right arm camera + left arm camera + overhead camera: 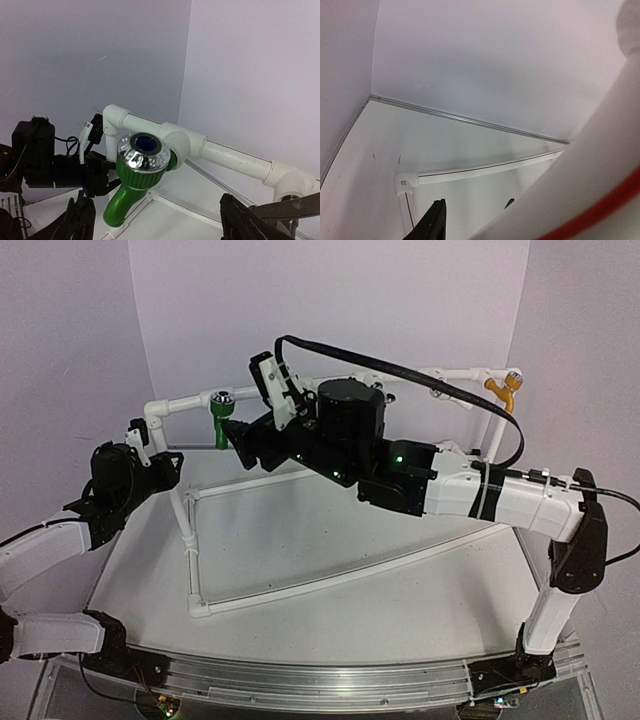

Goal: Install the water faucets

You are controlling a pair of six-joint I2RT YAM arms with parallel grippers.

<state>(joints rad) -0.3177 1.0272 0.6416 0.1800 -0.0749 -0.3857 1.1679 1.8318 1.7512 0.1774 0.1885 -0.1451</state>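
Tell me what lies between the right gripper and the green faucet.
Nothing lies there. In the right wrist view, the right gripper is open and stands apart from the green faucet, with only bare air between them.

Green faucet (pixel 134 185) on white pipe (pixel 235 159)

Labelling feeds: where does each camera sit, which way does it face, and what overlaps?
Top external: above, behind the bases, looking down on the white pipe frame; left arm, right arm show.
Left wrist: left arm, facing the back wall; one dark claw finger.
Right wrist: right arm, facing the bright green silver-capped tap; both claw fingers.
Shared: top and right wrist see that tap.
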